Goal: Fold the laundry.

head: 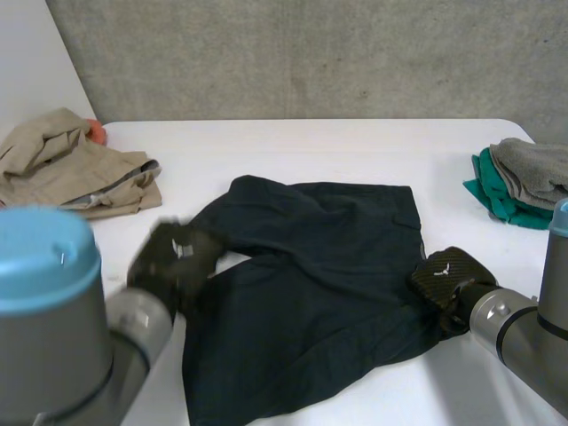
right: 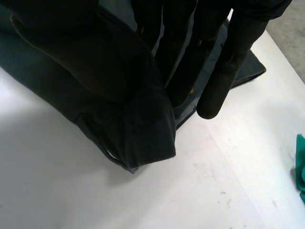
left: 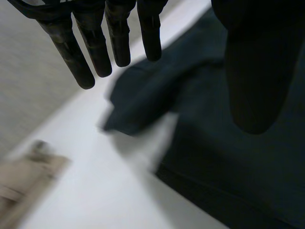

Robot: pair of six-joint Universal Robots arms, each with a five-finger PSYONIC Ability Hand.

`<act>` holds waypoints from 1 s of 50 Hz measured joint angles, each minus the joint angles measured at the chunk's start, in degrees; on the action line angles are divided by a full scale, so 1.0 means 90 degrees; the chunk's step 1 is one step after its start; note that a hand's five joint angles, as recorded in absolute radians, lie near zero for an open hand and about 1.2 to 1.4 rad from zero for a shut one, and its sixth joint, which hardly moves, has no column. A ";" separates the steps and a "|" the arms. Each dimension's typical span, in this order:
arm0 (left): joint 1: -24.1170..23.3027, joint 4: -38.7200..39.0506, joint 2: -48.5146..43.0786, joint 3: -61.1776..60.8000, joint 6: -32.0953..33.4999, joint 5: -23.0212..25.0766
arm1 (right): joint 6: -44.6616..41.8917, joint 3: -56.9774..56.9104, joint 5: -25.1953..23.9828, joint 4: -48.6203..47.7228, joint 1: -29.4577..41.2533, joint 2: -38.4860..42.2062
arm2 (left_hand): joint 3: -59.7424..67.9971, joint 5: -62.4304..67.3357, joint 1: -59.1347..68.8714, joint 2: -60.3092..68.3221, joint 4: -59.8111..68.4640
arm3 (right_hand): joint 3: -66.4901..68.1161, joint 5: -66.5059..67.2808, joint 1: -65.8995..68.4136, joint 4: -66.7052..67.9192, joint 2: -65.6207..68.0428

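From the head view, the dark garment (head: pixel 311 284) lies spread mid-table (head: pixel 293 146), its length running roughly crosswise between the hands. The left hand (head: pixel 173 257) is at its left edge and the right hand (head: pixel 446 280) at its right edge, so each side has its own near hand. In the left wrist view, the left hand (left: pixel 255 71) hangs over the garment's (left: pixel 224 157) leg end with straight, spread fingers (left: pixel 95 47) that hold nothing. In the right wrist view, the right hand (right: pixel 228 62) pinches a raised fold of the garment's (right: pixel 143 129) edge between thumb and fingers. The fold probably waits on the left hand's grasp.
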 measured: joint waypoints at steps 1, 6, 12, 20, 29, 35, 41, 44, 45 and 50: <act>-0.0060 -0.0117 0.0055 -0.0101 -0.0111 0.0031 | 0.0067 -0.0018 -0.0003 0.0003 -0.0006 0.0002 | 0.0004 0.0004 0.0000 0.0005 0.0007 | 0.0000 0.0001 0.0000 0.0000 0.0000; -0.0382 -0.0785 0.0223 -0.0632 -0.0819 0.0179 | 0.0422 -0.0094 -0.0067 0.0000 -0.0068 0.0004 | 0.0028 0.0048 0.0000 0.0046 0.0018 | 0.0000 0.0000 0.0000 0.0000 0.0000; -0.0650 -0.1203 0.0166 -0.0992 -0.1494 0.0232 | 0.0675 -0.0115 -0.0212 -0.0048 -0.0119 0.0002 | 0.0028 0.0048 0.0001 0.0047 0.0018 | 0.0000 -0.0001 0.0000 0.0000 0.0000; -0.0904 -0.1123 -0.0227 -0.1072 -0.1643 0.0181 | 0.0938 -0.0096 -0.0253 -0.0155 -0.0117 0.0000 | 0.1304 0.1226 0.1522 0.1312 0.1245 | 0.0000 -0.0001 0.0000 0.0000 0.0000; -0.0966 -0.0665 -0.0679 -0.1013 -0.1535 -0.0096 | 0.1057 -0.0084 -0.0265 -0.0159 -0.0118 -0.0032 | 0.5098 0.4936 0.4494 0.5084 0.5160 | 0.0000 -0.0001 0.0000 0.0000 0.0000; -0.1023 -0.0494 -0.0645 -0.0974 -0.1066 -0.0502 | 0.0799 -0.0079 -0.0274 0.0165 -0.0121 -0.0315 | 0.5126 0.4936 0.4494 0.5094 0.5184 | 0.0000 -0.0001 -0.0004 0.0000 0.0000; -0.1345 -0.0866 -0.0263 -0.1057 -0.0108 -0.0628 | -0.0764 0.0222 -0.0299 0.1423 -0.0188 -0.0821 | 0.5126 0.4936 0.4494 0.5094 0.5184 | 0.0000 0.0001 -0.0004 0.0000 0.0000; -0.1524 -0.1347 -0.0074 -0.1063 0.0143 -0.0585 | -0.1750 0.0540 -0.0262 0.2068 -0.0340 -0.0981 | 0.5127 0.4936 0.4494 0.5094 0.5184 | 0.0000 0.0001 -0.0004 0.0000 0.0000; -0.1554 -0.1465 -0.0033 -0.1055 0.0170 -0.0566 | -0.1984 0.0621 -0.0252 0.2208 -0.0397 -0.1008 | 0.5127 0.4936 0.4494 0.5095 0.5184 | 0.0000 0.0001 -0.0004 0.0000 0.0000; -0.1616 -0.1980 0.0135 -0.0811 0.0210 -0.0460 | -0.2694 0.0852 -0.0240 0.2478 -0.0687 -0.1059 | 0.5162 0.5045 0.4494 0.5173 0.5187 | 0.0000 0.0001 -0.0004 0.0000 0.0000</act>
